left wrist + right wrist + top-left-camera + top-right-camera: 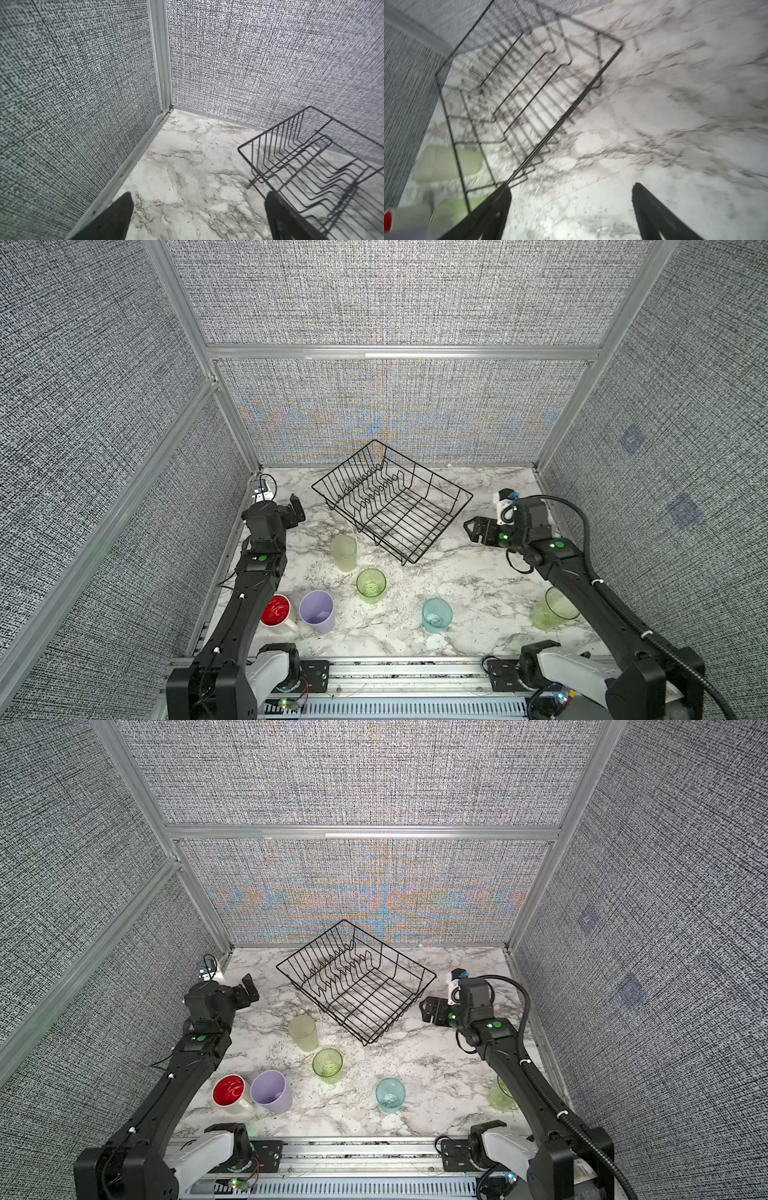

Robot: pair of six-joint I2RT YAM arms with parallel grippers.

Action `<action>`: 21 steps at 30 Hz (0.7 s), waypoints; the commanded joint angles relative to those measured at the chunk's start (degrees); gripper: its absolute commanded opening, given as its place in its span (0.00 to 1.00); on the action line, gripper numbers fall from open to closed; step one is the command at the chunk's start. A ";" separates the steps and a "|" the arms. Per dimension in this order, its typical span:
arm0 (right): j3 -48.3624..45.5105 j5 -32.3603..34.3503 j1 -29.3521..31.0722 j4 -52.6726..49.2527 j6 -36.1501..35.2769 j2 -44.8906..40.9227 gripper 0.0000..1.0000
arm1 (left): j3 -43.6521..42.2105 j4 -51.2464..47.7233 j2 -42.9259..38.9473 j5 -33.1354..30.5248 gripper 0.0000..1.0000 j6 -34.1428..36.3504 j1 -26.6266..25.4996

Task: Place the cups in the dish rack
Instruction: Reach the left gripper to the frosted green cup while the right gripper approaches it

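1. Nearest the lens in both top views, an aluminium rail (pixel 415 672) is seen along the front edge, with the marble table (pixel 478 585) beyond it.
2. Six cups are set out on that table and none is in the dish rack (pixel 424 467). A white mug (pixel 276 610) with a red inside is seen just beside a lavender cup (pixel 317 611). Farther back are a bright green tumbler (pixel 371 584) and a pale green tumbler (pixel 343 551). A teal cup (pixel 436 615) is placed near the middle, and a third green tumbler (pixel 555 609) is partly hidden by the right arm.
3. The rack is set askew at the back of the table, empty, with the pale green tumbler just beside its near side.
4. The left gripper (pixel 298 506) is held left of the rack and the right gripper (pixel 468 526) just beside its right side; nothing is carried by either.
5. From the left wrist, the jaws are shown spread wide, with only bare marble between them.
6. From the right wrist, the picture is blurred. The jaws are apart and empty, and one is overlapped with the rack's rim; contact cannot be told.
7. The opening step is judged to be in hand, as no cup is loaded.
8. Next, a gripper must be drawn toward a cup, lowered astride its wall and closed gently. The cup must then be lifted clear over the rim.
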 commanded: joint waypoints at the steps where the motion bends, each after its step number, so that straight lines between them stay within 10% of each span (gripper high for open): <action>1: 0.89 -0.73 5.34 -5.32 -2.53 -0.42 0.91 | 3.97 -19.08 -1.49 0.54 0.99 -13.99 -0.02; 5: 2.97 0.40 10.51 -7.77 -4.06 0.15 0.88 | 6.16 -35.18 -5.33 -5.77 0.99 -31.35 0.41; 14: 1.89 7.34 14.17 -7.04 -3.14 -0.58 0.88 | -0.25 -30.14 -10.92 24.28 0.99 -23.30 -0.92; 21: 1.35 11.36 14.26 -5.16 -0.28 -0.33 0.88 | 5.41 -38.38 -0.16 17.59 0.99 -17.89 -9.06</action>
